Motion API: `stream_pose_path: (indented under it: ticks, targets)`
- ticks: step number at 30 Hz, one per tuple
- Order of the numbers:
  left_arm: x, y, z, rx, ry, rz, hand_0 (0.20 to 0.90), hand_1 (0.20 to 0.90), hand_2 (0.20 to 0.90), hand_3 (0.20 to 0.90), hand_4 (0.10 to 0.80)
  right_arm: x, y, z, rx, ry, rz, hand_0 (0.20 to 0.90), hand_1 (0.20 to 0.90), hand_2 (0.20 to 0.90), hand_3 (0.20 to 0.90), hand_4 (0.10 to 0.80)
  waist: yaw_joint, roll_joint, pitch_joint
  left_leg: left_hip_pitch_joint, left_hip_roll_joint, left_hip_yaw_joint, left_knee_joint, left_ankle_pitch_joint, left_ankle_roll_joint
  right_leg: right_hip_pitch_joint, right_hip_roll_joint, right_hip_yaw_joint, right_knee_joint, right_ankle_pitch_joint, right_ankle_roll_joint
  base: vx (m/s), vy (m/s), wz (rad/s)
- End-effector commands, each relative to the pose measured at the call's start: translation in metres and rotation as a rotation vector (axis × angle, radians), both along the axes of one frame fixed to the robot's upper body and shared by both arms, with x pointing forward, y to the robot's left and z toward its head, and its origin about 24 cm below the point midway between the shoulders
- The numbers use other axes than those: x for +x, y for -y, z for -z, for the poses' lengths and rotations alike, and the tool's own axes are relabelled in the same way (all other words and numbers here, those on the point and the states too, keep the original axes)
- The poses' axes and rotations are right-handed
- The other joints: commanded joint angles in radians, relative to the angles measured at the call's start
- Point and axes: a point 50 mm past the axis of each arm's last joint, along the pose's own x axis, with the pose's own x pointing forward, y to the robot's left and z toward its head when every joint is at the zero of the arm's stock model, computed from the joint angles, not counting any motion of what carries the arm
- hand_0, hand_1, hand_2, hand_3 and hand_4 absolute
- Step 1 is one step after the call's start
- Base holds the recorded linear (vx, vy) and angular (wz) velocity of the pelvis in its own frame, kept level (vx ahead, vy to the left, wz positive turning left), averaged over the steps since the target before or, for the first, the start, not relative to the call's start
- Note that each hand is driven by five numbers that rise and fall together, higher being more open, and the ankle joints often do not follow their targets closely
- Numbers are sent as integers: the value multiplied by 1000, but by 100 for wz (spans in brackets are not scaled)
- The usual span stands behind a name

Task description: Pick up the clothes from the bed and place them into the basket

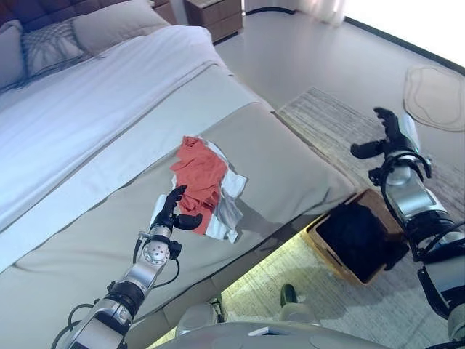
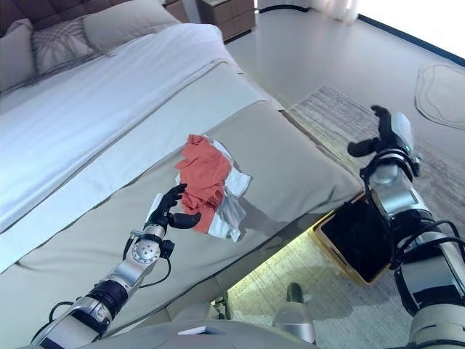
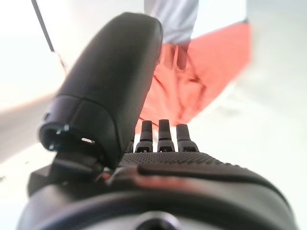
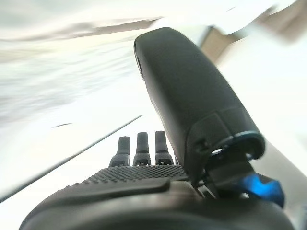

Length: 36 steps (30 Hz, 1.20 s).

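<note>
1. Clothes (image 1: 205, 183): a crumpled heap on the bed (image 1: 290, 167), w/ soft orange-red fabric on top and white/pale grey cloth underneath, folds and creases all over. Sits near the foot-end edge of the mattress, roughly centre of the head views.
2. Bed: smooth beige/taupe cover on the near part, white sheet band beyond it at approx 10 o'clock, flat and matte. Pillows (image 1: 80, 33) at 11 o'clock: one plain beige, one w/ a fine patterned weave.
3. Left hand (image 1: 174, 211): dark, on a silver-grey arm coming in from 7 o'clock. Hovers near the 7 o'clock edge of the heap, fingers reaching towards the cloth, thumb out sideways. In the left wrist view the fingers (image 3: 164, 135) are straight and the thumb stands apart, w/ orange-red fabric just past them; not curled round the cloth, so hand is spread.
4. Basket (image 1: 356, 233): rectangular, tan woven-looking walls, dark lining inside. Stands on the floor beside the bed at approx 4 o'clock from the clothes, well apart from them.
5. Right hand (image 1: 385, 134): raised in the air above the basket, at 3 o'clock in the views. Fingers extended, thumb apart, holds nothing.
6. Rug (image 1: 327, 120): grey, striped weave, flat, under the basket. A pale round mat (image 1: 436, 94) lies at 2 o'clock.
7. Nightstand (image 1: 214, 16): wooden, boxy, at 12 o'clock.
</note>
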Motion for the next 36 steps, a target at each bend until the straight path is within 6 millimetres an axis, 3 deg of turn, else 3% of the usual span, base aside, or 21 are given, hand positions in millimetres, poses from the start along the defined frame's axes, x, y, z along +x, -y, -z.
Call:
stream_pose_path:
  ticks: [1,9,18,22,23,29,36]
  targets:
    - [19,-14,-31,21,172,-40,900,900,900,900,800,26,-52,-86,-190,345,-167,900,900,900,900,800,89,-70,-59,35,7,-73,8,-114,-36,-20,-18,-36,49,-53,-43,1,-14,39]
    - [15,-30,-37,55,176,-32,900,900,900,900,800,42,-79,-94,-256,217,-233,900,900,900,900,800,195,-82,-54,-2,-20,-156,15,-101,-30,-9,-40,-130,72,-74,-50,56,-13,42]
    - [20,-27,-50,24,245,38,900,900,900,900,800,54,-96,-115,-374,190,-240,900,900,900,900,800,301,-56,69,-111,-61,-257,123,-111,-9,-77,-87,-222,226,-134,-66,-12,62,39]
    - [23,-24,-57,20,286,70,900,900,900,900,800,57,-95,-120,-411,170,-210,900,900,900,900,800,325,-45,112,-157,-83,-274,186,-129,1,-114,-107,-235,290,-157,-67,17,31,20]
    - [24,-23,-62,18,315,84,900,900,900,900,800,58,-95,-123,-426,169,-199,900,900,900,900,800,338,-42,142,-172,-91,-274,230,-160,0,-131,-117,-224,340,-191,-65,14,0,7]
    - [35,-19,-88,-4,428,104,900,900,900,900,800,62,-94,-133,-440,145,-156,900,900,900,900,800,357,-11,275,-321,-145,-273,433,-219,42,-274,-179,-201,583,-247,-75,-66,38,13]
    - [34,-7,-89,-55,436,131,900,900,900,900,800,65,-89,-117,-423,61,-131,900,900,900,900,800,354,-1,298,-442,-169,-280,555,-266,73,-407,-192,-173,706,-264,-75,-36,27,4]
